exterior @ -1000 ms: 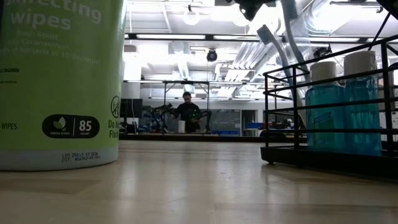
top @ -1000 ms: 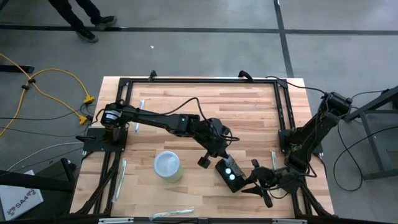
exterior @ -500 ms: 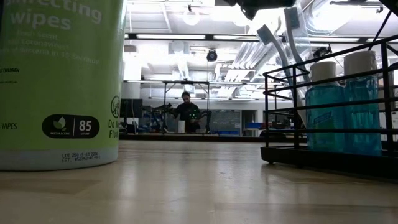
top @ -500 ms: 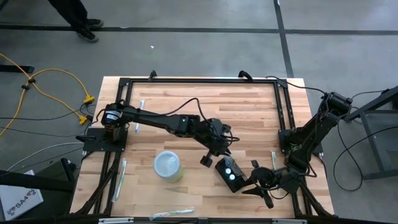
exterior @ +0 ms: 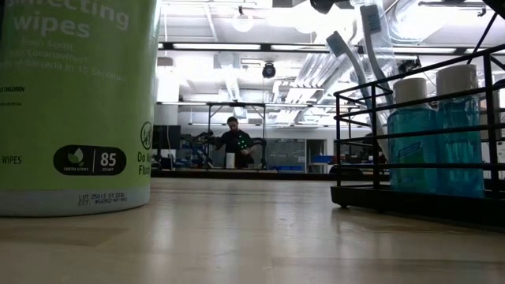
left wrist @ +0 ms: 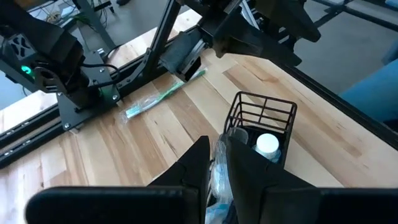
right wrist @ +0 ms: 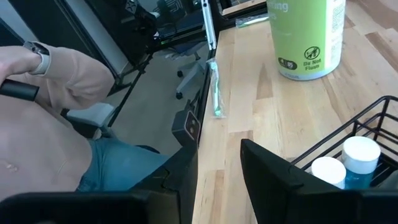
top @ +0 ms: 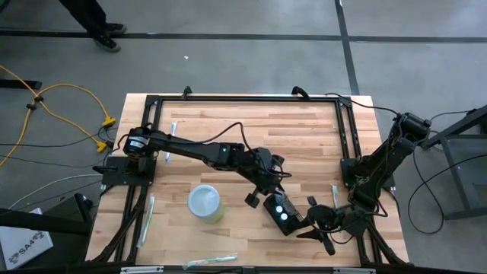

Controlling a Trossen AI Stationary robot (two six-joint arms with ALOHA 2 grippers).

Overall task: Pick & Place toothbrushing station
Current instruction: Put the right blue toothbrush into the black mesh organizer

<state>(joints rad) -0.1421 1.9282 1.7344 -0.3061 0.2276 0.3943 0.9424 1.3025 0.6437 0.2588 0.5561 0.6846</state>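
Station [top: 280,213] upright, long axis slightly diagonal

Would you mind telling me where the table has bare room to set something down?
The far half of the table, between the black frame rails and behind the left arm, is bare wood. The near side is crowded: wipes canister, black wire caddy, and both grippers, left gripper and right gripper.

Two dark jointed arms, black cables along the links, angular black fingers.
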